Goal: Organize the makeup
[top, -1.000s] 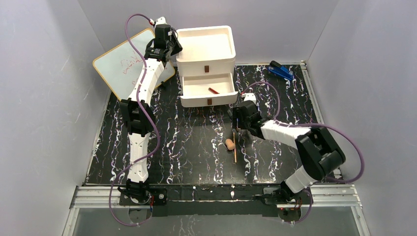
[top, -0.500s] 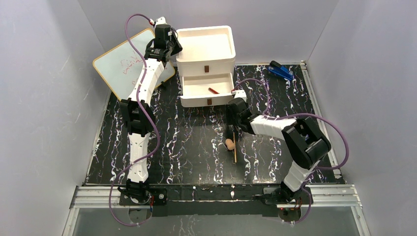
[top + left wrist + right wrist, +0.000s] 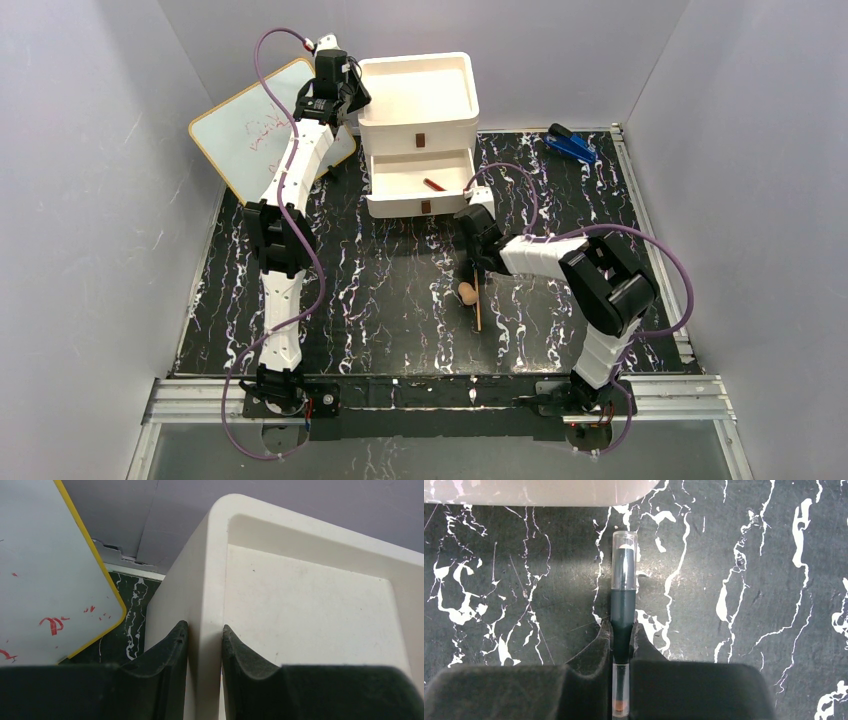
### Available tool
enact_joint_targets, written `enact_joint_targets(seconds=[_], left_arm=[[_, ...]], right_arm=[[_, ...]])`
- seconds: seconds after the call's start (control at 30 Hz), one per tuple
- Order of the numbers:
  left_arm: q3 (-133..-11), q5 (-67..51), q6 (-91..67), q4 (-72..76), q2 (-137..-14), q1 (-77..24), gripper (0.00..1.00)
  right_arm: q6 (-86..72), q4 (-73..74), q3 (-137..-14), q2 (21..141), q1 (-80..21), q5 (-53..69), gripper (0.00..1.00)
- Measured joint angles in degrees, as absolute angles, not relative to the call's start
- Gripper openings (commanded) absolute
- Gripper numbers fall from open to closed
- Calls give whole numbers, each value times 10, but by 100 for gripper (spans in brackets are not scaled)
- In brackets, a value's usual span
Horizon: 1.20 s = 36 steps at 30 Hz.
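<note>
My left gripper (image 3: pixel 205 649) sits partway along the left side of the drawer box (image 3: pixel 210 570). It is pinched narrow on the left wall, with one finger outside the rim and one inside the top tray. The whiteboard (image 3: pixel 250 130) leans just left of the box, and its yellow edge is close to my outer finger.

My right gripper (image 3: pixel 622 647) is just in front of the box's lower drawer (image 3: pixel 420 207), near that drawer's right front corner. It is clamped on a dark pencil (image 3: pixel 623 605) partway along the barrel. The pencil's clear-capped tip points at the box. A narrow strip of marbled table (image 3: pixel 350 290) shows between the cap and the box's white front edge.

The lower drawer is pulled out, and a reddish stick (image 3: pixel 434 185) lies inside it toward the right. Farther out in front of the box, past my right gripper, the tan sponge (image 3: pixel 466 293) and the thin stick (image 3: pixel 477 312) lie side by side. I cannot tell whether they touch. The blue clip (image 3: pixel 571 145) lies well to the right of the box, near the table's far edge.
</note>
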<state>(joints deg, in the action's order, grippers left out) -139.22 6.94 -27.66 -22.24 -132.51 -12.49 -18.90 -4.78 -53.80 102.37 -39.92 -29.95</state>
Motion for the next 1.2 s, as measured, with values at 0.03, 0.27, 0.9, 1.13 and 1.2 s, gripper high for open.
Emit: enact_joint_targets(seconds=[0.03, 0.27, 0.9, 1.13, 1.2], left_arm=[[-1392, 69, -276, -222, -1325, -125, 0], [-1391, 70, -276, -221, -1324, -125, 0], [-1385, 69, -275, -214, -1322, -125, 0], [-1383, 69, -274, -213, -1321, -125, 0], [-1381, 69, -273, -212, -1320, -125, 0]], right_arm=[[-190, -48, -538, 1024, -399, -302, 1], [-180, -7, -538, 994, -404, -308, 1], [-116, 142, -743, 809, -473, -323, 1], [-91, 234, -1006, 1013, -450, -261, 1], [-89, 247, -1063, 1055, -440, -248, 1]])
